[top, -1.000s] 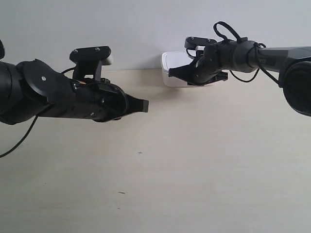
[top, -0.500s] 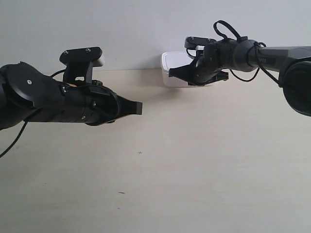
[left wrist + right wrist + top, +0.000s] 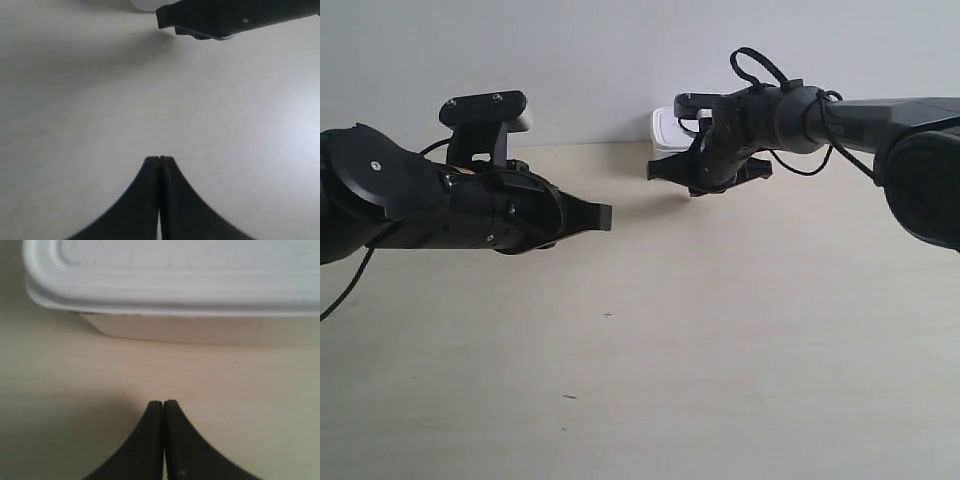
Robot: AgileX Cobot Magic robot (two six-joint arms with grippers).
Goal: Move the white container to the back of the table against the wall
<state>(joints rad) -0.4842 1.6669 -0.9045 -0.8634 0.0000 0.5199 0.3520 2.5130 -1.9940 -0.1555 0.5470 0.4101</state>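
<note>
Two empty clenched pincers: right pincer sits just short of the white container, seemingly at the wall, left pincer idles; next, nudge flush or retreat.

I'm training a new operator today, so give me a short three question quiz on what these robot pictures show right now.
1. True or false: the right gripper is clamped on the white container.
2. Multiple choice: the left gripper is A) wide open, B) shut and empty, C) holding a cup.
3. Fill in: the container sits at the back of the table, close to the ___.
Key: 1 false, it is shut, with bare table between it and the container; 2 B; 3 wall.
</note>
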